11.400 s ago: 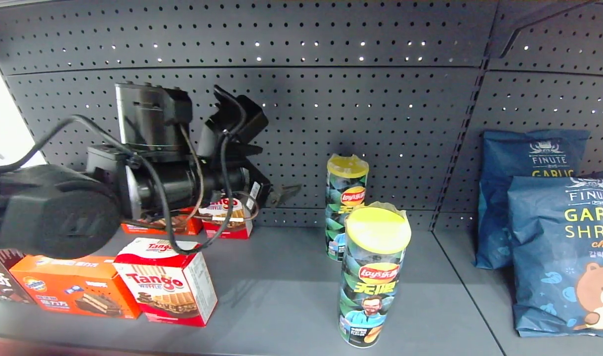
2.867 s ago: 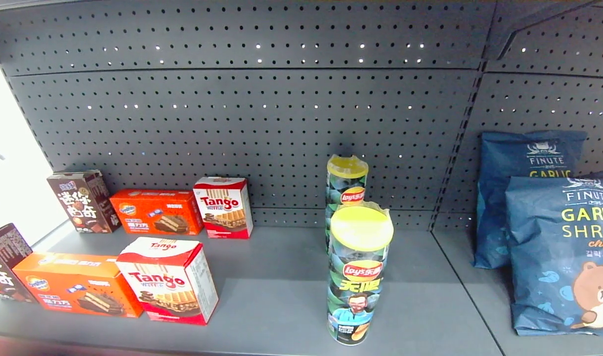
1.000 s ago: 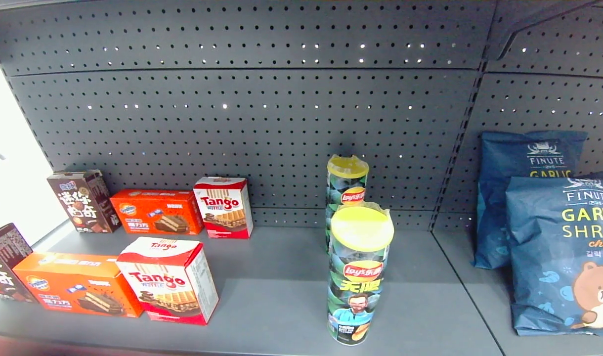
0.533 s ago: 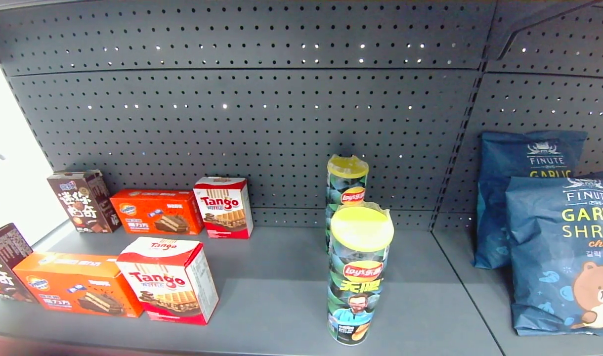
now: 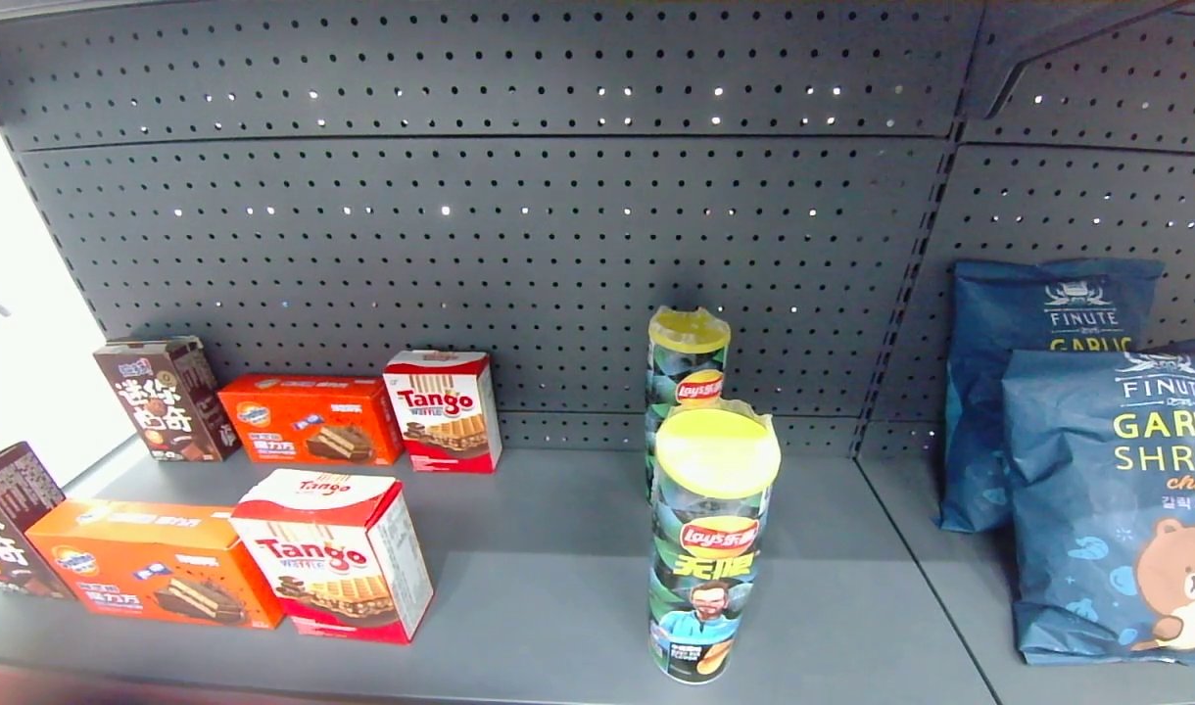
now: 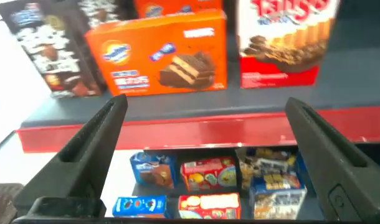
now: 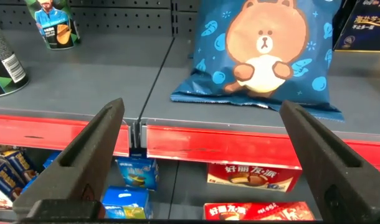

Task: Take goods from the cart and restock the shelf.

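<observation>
- Standing tall mid-shelf (image 5: 558,578) are two cans, the front can (image 5: 710,543) right before the back can (image 5: 686,377). Both are green and black with yellow lids.
- Both cans are upright, long axis vertical, lids up, labels facing out from the pegboard (image 5: 558,245).
- Over on the left there are two rows of boxes!
- The front row starts with the front brown box (image 5: 5,519) at the shelf's end. Next come the front orange box (image 5: 152,578) and the red-and-white front wafer box (image 5: 333,558), packed side by side.
- The back row runs in the same order by the pegboard: back brown box (image 5: 167,397), back orange box (image 5: 309,419), back wafer box (image 5: 446,411).
- The orange boxes run their long axis along the shelf. The front wafer box stands upright, its face turned slightly to the left.
- In the right bay stand two blue bags. The front bag (image 5: 1112,499), with a bear printed on it, stands before the back bag (image 5: 1038,333). Both have their tops up.
- The left claw (image 6: 205,102) is spread wide and holds nothing. It sits just out from the shelf's red edge (image 6: 196,132) and faces the front orange and wafer boxes, with lower packs (image 6: 209,177) beneath.
- The right claw (image 7: 202,104) is also wide open, with nothing held. It sits out front of the shelf and points at the bear bag.
</observation>
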